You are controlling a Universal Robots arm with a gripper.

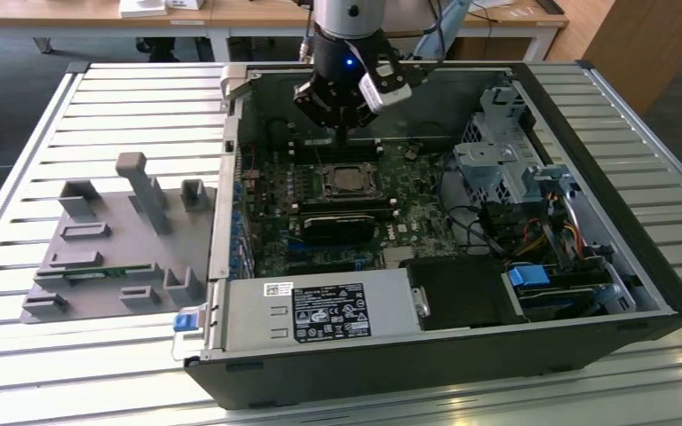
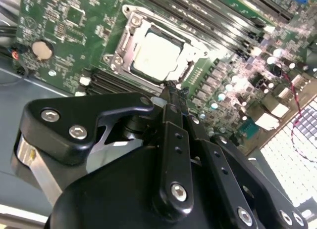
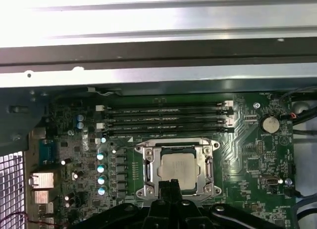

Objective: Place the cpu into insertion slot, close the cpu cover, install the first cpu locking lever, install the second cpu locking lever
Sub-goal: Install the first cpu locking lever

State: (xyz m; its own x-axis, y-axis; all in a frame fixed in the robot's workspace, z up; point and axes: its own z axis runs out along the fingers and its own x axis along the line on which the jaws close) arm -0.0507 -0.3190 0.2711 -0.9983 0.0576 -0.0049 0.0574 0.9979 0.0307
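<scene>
The cpu [image 3: 177, 170] lies flat in the insertion slot [image 1: 344, 180] on the green motherboard, its dull silver top facing up. The cpu cover [image 3: 148, 165], a silver metal frame, is down around the chip, which shows through the cover's window. My gripper [image 3: 171, 185] hangs just over the edge of the socket with its two black fingers pressed together and nothing between them. In the second wrist view the gripper [image 2: 173, 90] tip sits right beside the cpu [image 2: 157, 56] and the cpu cover [image 2: 130, 38]. In the exterior view the gripper [image 1: 338, 135] stands inside the open computer case.
Several long black memory slots [image 3: 168, 117] run beside the socket. A black heatsink block [image 1: 341, 226] lies on its other side. The power supply [image 1: 317, 311], drive cage [image 1: 495, 160] and case walls close in around. A grey fixture tray [image 1: 104, 240] lies at the exterior view's left.
</scene>
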